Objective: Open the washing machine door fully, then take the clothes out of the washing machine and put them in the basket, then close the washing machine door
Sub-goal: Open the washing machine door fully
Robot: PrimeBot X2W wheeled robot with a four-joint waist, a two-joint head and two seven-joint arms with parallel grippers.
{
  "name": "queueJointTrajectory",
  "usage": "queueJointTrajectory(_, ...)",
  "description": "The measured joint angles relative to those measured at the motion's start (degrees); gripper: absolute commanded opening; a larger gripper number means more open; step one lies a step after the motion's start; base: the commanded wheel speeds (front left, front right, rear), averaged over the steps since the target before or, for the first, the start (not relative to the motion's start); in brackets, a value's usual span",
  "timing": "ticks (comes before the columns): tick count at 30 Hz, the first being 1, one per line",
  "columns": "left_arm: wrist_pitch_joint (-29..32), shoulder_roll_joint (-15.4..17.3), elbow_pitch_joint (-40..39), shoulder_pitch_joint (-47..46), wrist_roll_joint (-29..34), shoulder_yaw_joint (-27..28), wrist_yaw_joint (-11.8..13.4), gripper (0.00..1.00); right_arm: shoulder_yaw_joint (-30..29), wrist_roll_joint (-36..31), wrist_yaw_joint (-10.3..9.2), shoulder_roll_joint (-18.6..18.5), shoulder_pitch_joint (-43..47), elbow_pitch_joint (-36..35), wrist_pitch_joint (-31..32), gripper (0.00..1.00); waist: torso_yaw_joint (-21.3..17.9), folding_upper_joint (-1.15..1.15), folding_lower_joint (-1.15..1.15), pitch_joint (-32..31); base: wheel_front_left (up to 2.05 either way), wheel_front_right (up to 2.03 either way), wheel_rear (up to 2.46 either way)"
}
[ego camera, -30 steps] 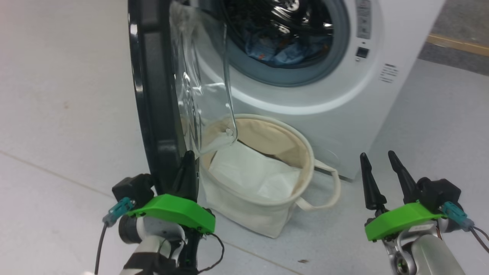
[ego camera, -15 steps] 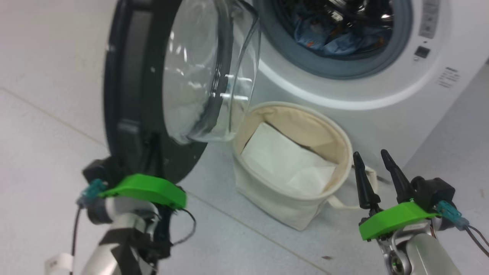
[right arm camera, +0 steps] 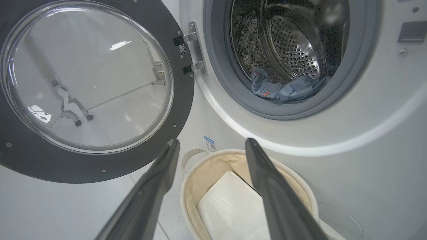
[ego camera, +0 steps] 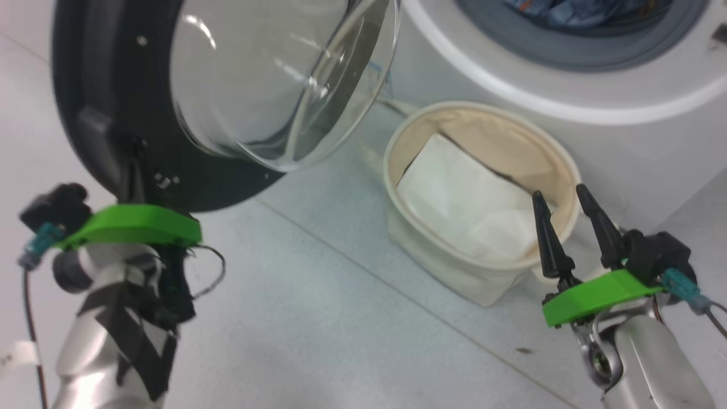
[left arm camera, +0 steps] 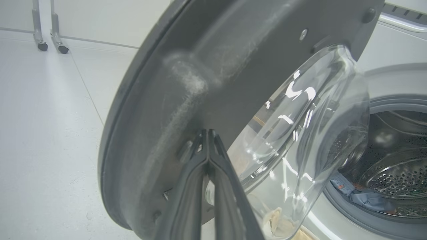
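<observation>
The washing machine door [left arm camera: 160,100] stands swung open in the left wrist view, grey inner face showing. The left claw [left arm camera: 207,133] is pinched fully together and grips nothing, its tips against that face beside the glass. In the right wrist view the right claw [right arm camera: 210,143] is spread wide and empty above the basket [right arm camera: 203,173], which holds a white folded sheet [right arm camera: 230,206]. The clothes [right arm camera: 283,91] lie in the washing machine [right arm camera: 367,150] drum. In the head view the basket sits on the floor [ego camera: 341,318] between door and right claw.
</observation>
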Motion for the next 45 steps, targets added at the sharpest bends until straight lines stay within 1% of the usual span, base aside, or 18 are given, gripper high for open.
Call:
queueJointTrajectory(4,-0.4,0.4,3.0,-3.2,-0.8,2.9,-1.0,0.00,0.7,-0.5,0.00,-1.0,-1.8,-0.2,0.0,1.00,0.9,0.00,0.00,3.0,0.00,0.00,0.00)
queueJointTrajectory(11,-0.8,0.4,8.1,-8.3,-0.8,8.3,-4.1,0.00,1.3,-0.5,0.00,-3.0,-3.5,-0.7,0.0,1.00,1.5,0.00,0.00,7.9,0.00,0.00,0.00)
queueJointTrajectory(19,-0.8,-0.7,14.5,-13.5,2.0,13.9,-6.8,0.00,1.4,-1.0,0.00,-4.8,-5.8,-2.4,0.5,1.00,1.5,0.00,0.01,12.3,0.00,0.00,0.00)
queueJointTrajectory(26,-0.8,-0.7,18.2,-16.2,6.0,19.3,-8.5,0.00,2.3,-1.0,0.00,-5.3,-6.3,-2.7,1.2,1.00,0.2,0.00,0.01,13.1,0.00,0.00,0.00)
queueJointTrajectory(33,-0.8,-0.9,19.2,-16.2,9.9,24.1,-10.8,0.00,2.4,-0.3,0.00,-5.3,-6.3,-1.3,1.0,1.00,-1.2,0.00,0.01,10.8,0.00,0.00,0.00)
queueJointTrajectory(34,-0.8,-1.0,19.2,-16.2,10.5,24.5,-11.1,0.67,2.5,-0.3,0.00,-5.2,-6.3,-0.9,1.0,1.00,-1.4,0.00,0.01,10.2,0.00,0.00,0.00)
queueJointTrajectory(35,-0.8,-1.0,19.2,-16.0,11.4,24.7,-11.5,1.00,2.7,-0.1,0.00,-5.1,-6.3,-0.5,0.7,1.00,-1.6,0.00,0.01,9.6,0.00,0.00,0.00)
queueJointTrajectory(37,-0.8,-1.2,19.2,-15.6,12.9,24.7,-12.1,1.00,3.0,0.3,0.00,-4.4,-6.3,0.3,0.5,1.00,-2.2,0.00,0.01,8.3,0.00,0.00,0.00)
queueJointTrajectory(40,-0.8,-1.1,19.1,-12.3,15.6,25.0,-13.1,1.00,3.5,1.1,0.00,-2.7,-6.1,2.2,0.0,1.00,-3.5,0.00,0.00,5.2,0.00,0.00,0.00)
queueJointTrajectory(42,-0.8,-1.1,19.0,-11.2,16.2,24.9,-13.1,1.00,3.5,1.1,0.00,-2.4,-5.9,2.6,0.0,1.00,-3.9,0.00,0.00,4.3,0.00,0.00,0.00)
queueJointTrajectory(44,-0.8,-1.2,18.3,-9.1,17.2,24.9,-14.1,1.00,3.4,1.3,0.00,-1.6,-5.1,3.1,0.0,1.00,-4.7,0.00,0.00,2.5,0.00,0.00,0.00)
queueJointTrajectory(45,-0.8,-1.2,17.7,-8.1,17.6,24.8,-14.1,1.00,3.2,1.6,0.00,-1.1,-4.5,3.1,0.0,1.00,-5.1,0.00,0.00,1.5,0.00,0.00,0.00)
